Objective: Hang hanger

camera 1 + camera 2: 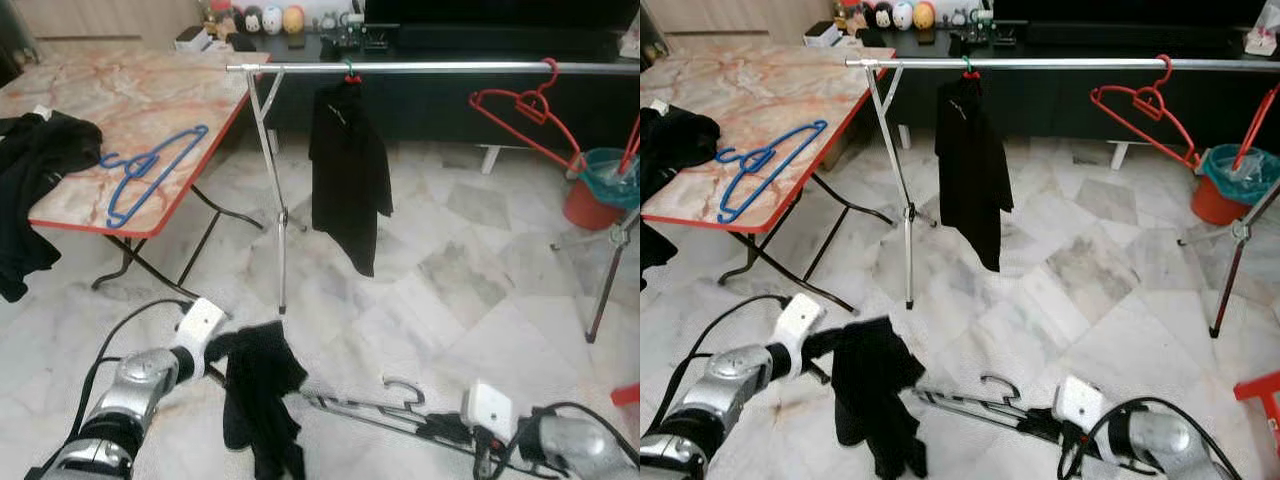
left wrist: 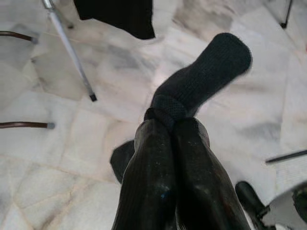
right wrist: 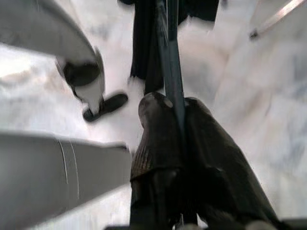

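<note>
**Garment off the hanger, rail a reach away**

The robot holds its work low over the marble floor, in front of the clothes rail [image 1: 430, 68]. The right claw [image 3: 175, 115] is closed on the dark hanger [image 1: 385, 408], which lies roughly level between the two arms with its hook [image 1: 405, 388] pointing up. The left claw [image 2: 168, 125] is closed on a pinch of the black garment [image 1: 258, 395], which hangs beside the hanger's left end in a bunched fold.

On the rail, a black shirt [image 1: 347, 175] already hangs from a green hook near the left end, and an empty red hanger [image 1: 520, 112] sits toward the right end. A blue hanger [image 1: 150, 170] lies near the right edge of the bench [image 1: 140, 95], and more dark clothing [image 1: 35, 160] drapes over the bench's near left corner.

As I judge it, the garment is not yet on the hanger, so lifting now risks it falling to the floor once the left claw lets go. The hanger is gripped along its bar, not at the hook, so it may twist in the claw on the way up and leave the hook badly turned for the rail. The rail's slanted leg [image 1: 268, 170] and the hanging shirt stand close to the likely path; a snag there could tug the cloth free.
</note>
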Tool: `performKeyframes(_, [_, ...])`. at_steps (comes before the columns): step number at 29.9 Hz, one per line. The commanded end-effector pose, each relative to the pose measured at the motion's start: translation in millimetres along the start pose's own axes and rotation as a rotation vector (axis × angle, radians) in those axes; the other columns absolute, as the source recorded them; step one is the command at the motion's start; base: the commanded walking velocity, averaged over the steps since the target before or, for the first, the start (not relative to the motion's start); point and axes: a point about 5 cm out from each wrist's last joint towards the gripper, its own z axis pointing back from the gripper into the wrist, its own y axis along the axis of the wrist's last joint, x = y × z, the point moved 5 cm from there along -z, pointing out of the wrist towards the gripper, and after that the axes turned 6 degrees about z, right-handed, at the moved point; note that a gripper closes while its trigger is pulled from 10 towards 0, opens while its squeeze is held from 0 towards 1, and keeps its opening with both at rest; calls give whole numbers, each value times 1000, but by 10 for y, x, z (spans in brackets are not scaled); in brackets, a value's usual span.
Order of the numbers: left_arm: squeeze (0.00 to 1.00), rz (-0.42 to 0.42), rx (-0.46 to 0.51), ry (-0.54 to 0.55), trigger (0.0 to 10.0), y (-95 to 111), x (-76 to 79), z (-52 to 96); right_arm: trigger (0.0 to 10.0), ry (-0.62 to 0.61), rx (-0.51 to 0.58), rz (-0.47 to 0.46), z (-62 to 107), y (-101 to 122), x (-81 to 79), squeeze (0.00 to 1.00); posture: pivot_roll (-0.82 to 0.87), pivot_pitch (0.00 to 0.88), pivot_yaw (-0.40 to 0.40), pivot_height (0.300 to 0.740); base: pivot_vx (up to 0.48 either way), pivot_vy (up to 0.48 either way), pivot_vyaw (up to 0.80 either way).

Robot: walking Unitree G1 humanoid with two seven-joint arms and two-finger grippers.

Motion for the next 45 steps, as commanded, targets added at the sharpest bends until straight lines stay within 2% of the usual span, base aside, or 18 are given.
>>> performKeyframes(1, [0,-14,12,12,0,18,-35,14,0,-34,-25,14,-17,-45,3,0,0,48,58,740,0,0,0])
performKeyframes(6, [0,-63,-42,41,0,-110,-40,18,0,-233,-76,20,-18,-89,252,0,-2,49,58,740,0,0,0])
performKeyframes(7, [0,-77,-66,68,1765,-165,-59,17,6118,-331,-79,-5,2,-96,370,0,-2,49,58,740,0,0,0])
performKeyframes(8, [0,-70,-87,107,6980,-228,-83,17,10000,-467,-77,-54,41,-107,519,0,-4,50,58,740,0,0,0])
performKeyframes(9, [0,-56,-103,145,10000,-282,-104,17,10000,-595,-69,-122,86,-129,641,0,-6,49,58,740,0,0,0])
performKeyframes(11, [0,-31,-107,203,10000,-336,-131,19,10000,-765,-48,-256,144,-183,754,0,-6,50,62,740,0,0,0])
performKeyframes(14, [0,47,-87,289,10000,-367,-203,41,10000,-857,-10,-385,115,-224,741,0,-5,50,64,740,0,0,0])
performKeyframes(15, [0,128,-63,399,10000,-395,-322,101,10000,-947,0,-520,91,-311,692,0,-6,50,66,740,0,0,0])
performKeyframes(21, [0,282,-47,642,10000,-581,-595,355,10000,-1109,-40,-798,23,-543,485,0,-8,48,71,740,0,0,0])
performKeyframes(23, [0,282,-47,642,10000,-581,-595,355,10000,-1109,-40,-798,23,-543,485,0,-8,48,71,740,0,0,0])
performKeyframes(28, [0,153,-162,1029,10000,-901,-1164,1220,10000,-1116,-89,-904,-90,-667,217,0,9,53,77,740,0,0,0])
performKeyframes(29, [0,153,-162,1029,10000,-901,-1164,1220,10000,-1116,-89,-904,-90,-667,217,0,9,53,77,740,0,0,0])
performKeyframes(33, [0,104,-210,1290,10000,-994,-1445,1856,10000,-1139,-84,-910,-70,-674,222,0,17,52,86,740,0,0,0])
performKeyframes(34, [0,36,-258,1356,10000,-1031,-1505,2079,10000,-1147,-84,-916,-59,-679,231,0,19,51,87,740,0,0,0])
performKeyframes(35, [0,10,-276,1369,10000,-1042,-1516,2131,10000,-1148,-84,-916,-59,-678,234,0,20,50,88,740,0,0,0])
performKeyframes(39, [0,-58,-359,1327,10000,-1158,-1462,2153,10000,-1150,-81,-904,-61,-655,266,0,22,47,89,740,0,0,0])
performKeyframes(44, [0,-94,-494,1047,10000,-1475,-1091,1708,10000,-1153,-89,-897,-67,-642,292,0,24,36,84,740,0,0,0])
performKeyframes(45, [0,-55,-511,1027,10000,-1555,-1010,1658,10000,-1154,-92,-897,-69,-643,291,0,21,31,82,740,0,0,0])
